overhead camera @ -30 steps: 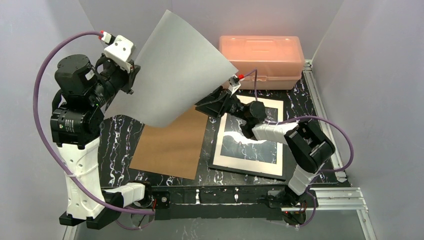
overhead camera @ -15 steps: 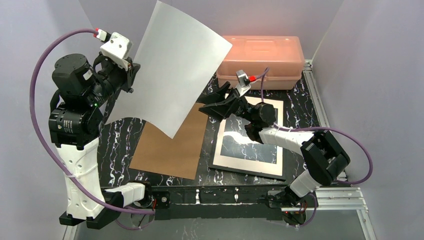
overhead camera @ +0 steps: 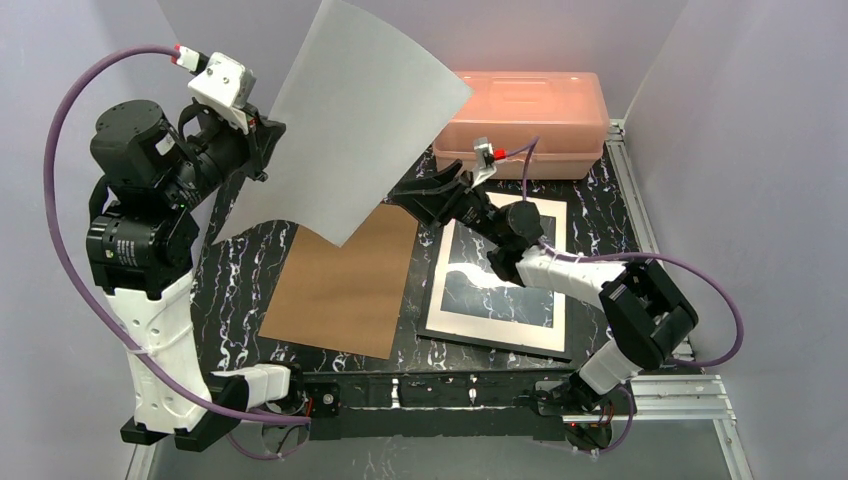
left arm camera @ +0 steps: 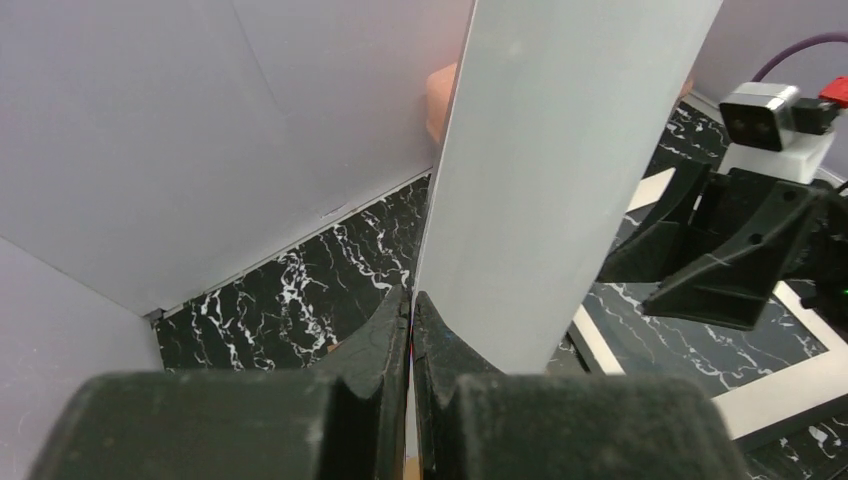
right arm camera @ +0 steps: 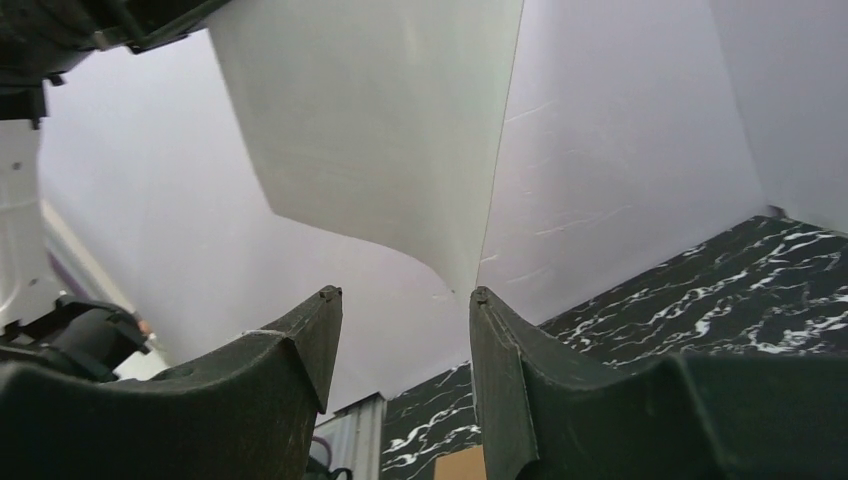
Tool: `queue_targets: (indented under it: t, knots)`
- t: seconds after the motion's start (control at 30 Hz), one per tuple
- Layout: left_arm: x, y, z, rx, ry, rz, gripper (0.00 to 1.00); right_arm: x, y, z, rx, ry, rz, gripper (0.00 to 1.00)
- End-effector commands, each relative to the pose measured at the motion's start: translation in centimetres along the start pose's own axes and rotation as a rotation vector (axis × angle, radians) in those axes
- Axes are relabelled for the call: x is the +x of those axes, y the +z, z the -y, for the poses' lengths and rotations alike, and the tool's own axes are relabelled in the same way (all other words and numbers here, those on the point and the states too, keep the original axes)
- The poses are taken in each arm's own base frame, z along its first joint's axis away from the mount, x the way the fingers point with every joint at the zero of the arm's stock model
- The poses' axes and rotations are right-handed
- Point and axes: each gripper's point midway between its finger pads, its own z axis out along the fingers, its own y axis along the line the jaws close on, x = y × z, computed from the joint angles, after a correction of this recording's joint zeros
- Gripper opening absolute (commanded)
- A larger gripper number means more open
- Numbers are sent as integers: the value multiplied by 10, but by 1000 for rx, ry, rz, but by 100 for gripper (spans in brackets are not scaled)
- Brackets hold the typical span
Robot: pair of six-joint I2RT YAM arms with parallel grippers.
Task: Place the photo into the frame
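left gripper [left arm camera: 410,300]: clamps photo [overhead camera: 360,110], aloft left of frame [overhead camera: 495,345] | right gripper [right arm camera: 405,295]: jaws apart, over frame's far-left corner

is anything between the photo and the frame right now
yes: the right end effector, jaws open, hangs below the raised photo, its arm across the frame. the backing board lies beside the frame, not on it.

Pale lilac walls [overhead camera: 760,150] enclose the black, white-veined tabletop [overhead camera: 235,290] on three sides. An aluminium rail [overhead camera: 636,195] runs along its right edge.
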Motion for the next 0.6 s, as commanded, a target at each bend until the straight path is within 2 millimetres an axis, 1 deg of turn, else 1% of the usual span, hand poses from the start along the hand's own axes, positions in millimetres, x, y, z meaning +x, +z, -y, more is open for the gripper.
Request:
queue_targets:
  t: [0.0, 0.13, 0.2, 0.27, 0.3, 0.37, 0.47, 0.57]
  knots:
    - [-10, -9, 14, 56, -40, 22, 0, -26, 17, 5, 31, -109, 90, 57]
    - [-12, -12, 16, 62, -45, 27, 0, -31, 23, 7, 18, -137, 116, 57]
    - [-12, -13, 18, 68, -47, 28, 0, -32, 25, 4, -14, -141, 129, 59]
    - [-15, -16, 22, 89, -45, 36, 0, -31, 27, 7, -23, -146, 132, 61]
    - [-17, -18, 25, 102, -42, 42, 0, -31, 28, 10, -18, -156, 133, 64]
    - [-20, -22, 29, 120, -37, 53, 0, -30, 28, 24, 12, -162, 131, 69]
    - [-20, -27, 37, 157, -25, 54, 0, -32, 29, 42, 27, -145, 137, 76]
    - [-19, -32, 44, 189, -18, 59, 0, -33, 32, 50, -21, -94, 158, 83]
